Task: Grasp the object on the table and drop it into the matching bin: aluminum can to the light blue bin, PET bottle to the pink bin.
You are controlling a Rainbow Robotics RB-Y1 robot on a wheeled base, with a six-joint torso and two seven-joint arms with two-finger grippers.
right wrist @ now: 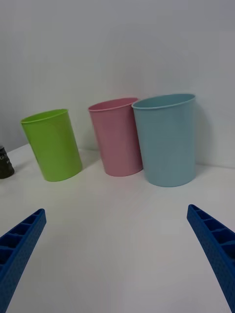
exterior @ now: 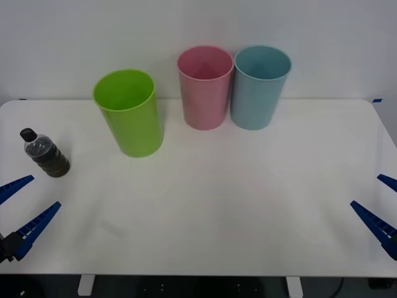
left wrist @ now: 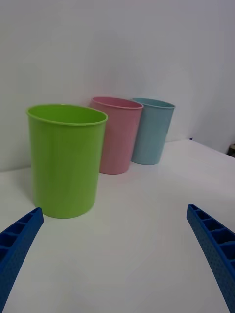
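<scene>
Nearest the robot, the left end effector (exterior: 22,205) waits at about eight o'clock on the wide white table (exterior: 236,205) with its blue ribbed fingers spread apart and nothing between them. The right end effector (exterior: 381,208) sits at four o'clock, likewise spread and empty.

Just beyond the left end effector, at nine o'clock, stands the small clear plastic PET bottle (exterior: 44,153) with a black cap and dark olive-brown contents. It appears upright, its long axis vertical and its cap up. It likely handles as light but smooth and slightly crushable, so a moderate squeeze across the fuller lower body seems safer than the narrow neck.

Farther back stand the lime green plastic bin (exterior: 128,113) at eleven o'clock, then the tall pink plastic bin (exterior: 205,88) and the pale blue plastic bin (exterior: 260,87) side by side at twelve.
</scene>
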